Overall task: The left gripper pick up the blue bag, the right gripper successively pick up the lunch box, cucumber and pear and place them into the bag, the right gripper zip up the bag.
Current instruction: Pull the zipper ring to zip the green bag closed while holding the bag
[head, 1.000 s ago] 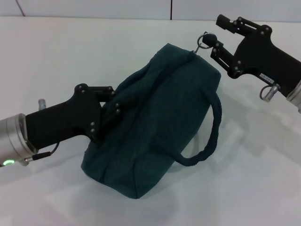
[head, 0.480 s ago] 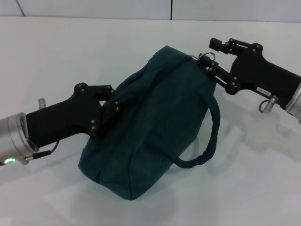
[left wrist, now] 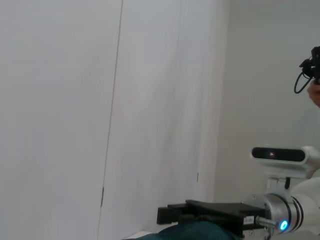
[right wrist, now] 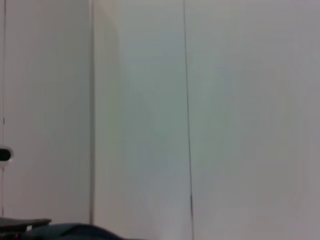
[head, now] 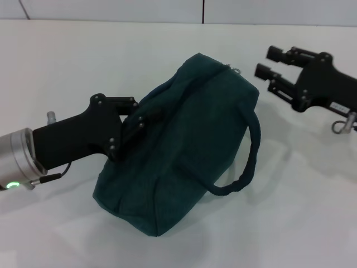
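**Mid-table: bag held on one side, other arm clear**

Near the table's point(head: 67, 61) middle, the blue bag point(head: 184, 145) sits zipped, its loop handle point(head: 248, 162) drooping rightward. The left gripper point(head: 134, 124) is clamped on the bag's left side. The right gripper point(head: 268, 62), fingers apart and holding nothing, hovers beside the zipper pull point(head: 236, 70). The left wrist view shows wall panels and the other arm's body; no writing is readable.

Dark teal fabric bag point(head: 184, 145), bulging, zipped shut, tilted on white table, loop handle point(head: 245, 162) hanging right
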